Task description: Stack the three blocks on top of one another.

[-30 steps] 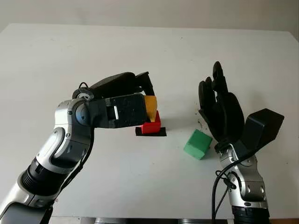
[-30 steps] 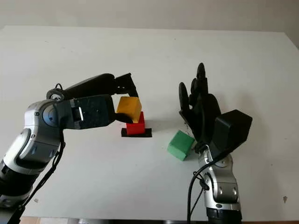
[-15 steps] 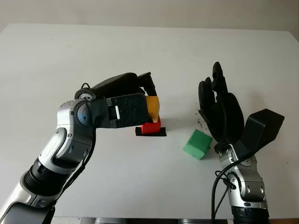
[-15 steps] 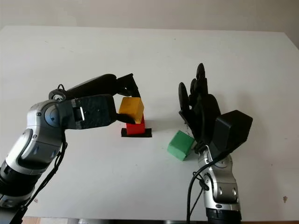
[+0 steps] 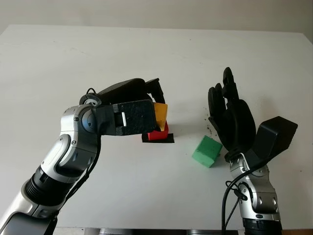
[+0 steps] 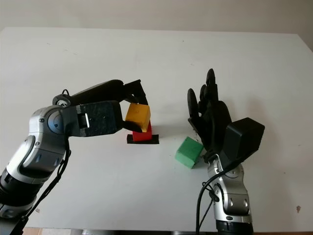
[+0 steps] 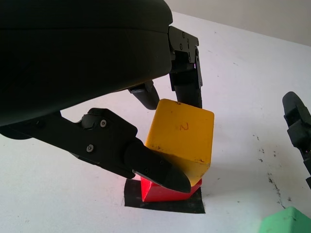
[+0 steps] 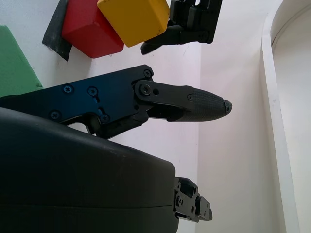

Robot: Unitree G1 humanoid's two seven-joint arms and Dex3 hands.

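1. The red block (image 6: 143, 134) sits on a black tape mark (image 6: 143, 139) near the middle of the white bench (image 5: 73, 54). It is the base of the stack.
2. The left robot hand (image 7: 160, 141) has its fingers closed on the yellow block (image 7: 181, 138), one finger at the near lower face and others at the far face. It holds the yellow block over the red one.
3. The yellow block is tilted, with one lower edge down toward the red block and its top face leaning to the right. It seems to touch the red block at that lower edge, but I cannot tell this for sure because a finger hides the place.
4. The block is almost a cube, so it has no clear long axis. The face with a small dark mark shows toward the left wrist camera.
5. The green block (image 5: 207, 151) lies on the bench to the right of the red block, apart from it and also turned at an angle. The right robot hand (image 5: 229, 117) is open and stands upright just right of the green block, holding nothing.
6. In my judgement the task is not yet half done: the yellow block must still be set flat and released, and the green block must still go on top.
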